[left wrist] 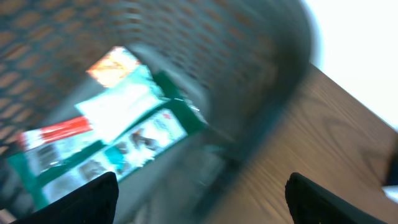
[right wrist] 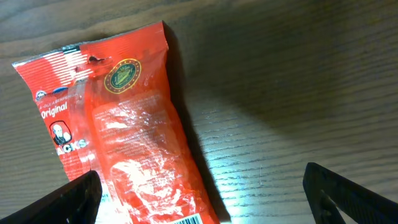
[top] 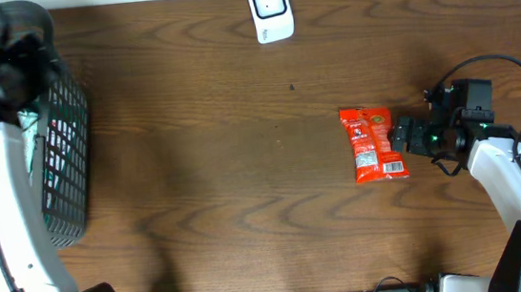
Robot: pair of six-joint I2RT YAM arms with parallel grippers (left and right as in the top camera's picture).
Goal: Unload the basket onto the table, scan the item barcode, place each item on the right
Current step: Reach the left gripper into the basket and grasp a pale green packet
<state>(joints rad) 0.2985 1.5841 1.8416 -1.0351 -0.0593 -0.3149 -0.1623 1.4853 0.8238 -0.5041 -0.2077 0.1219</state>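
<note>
A: Item?
B: Red snack packet [top: 372,144], flat on the table [top: 224,169], just beside the right gripper [top: 405,138].
A: Grippers?
B: Right gripper: spread wide, holding nothing. Left gripper [left wrist: 202,198]: likewise, above the basket [top: 65,155].

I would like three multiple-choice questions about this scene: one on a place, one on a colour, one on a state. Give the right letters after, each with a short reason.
1. Where on the table does the red packet lie?
A. at the left edge
B. right of centre
C. at the far edge

2. What colour is the scanner?
A. white
B. red
C. green

3. How is the right gripper?
A. shut on the packet
B. open, holding nothing
C. out of view

Answers: 1 B, the overhead view shows it right of centre, beside the right gripper; 2 A, its body is white; 3 B, the right wrist view shows the fingers wide apart and the packet flat on the wood.
</note>
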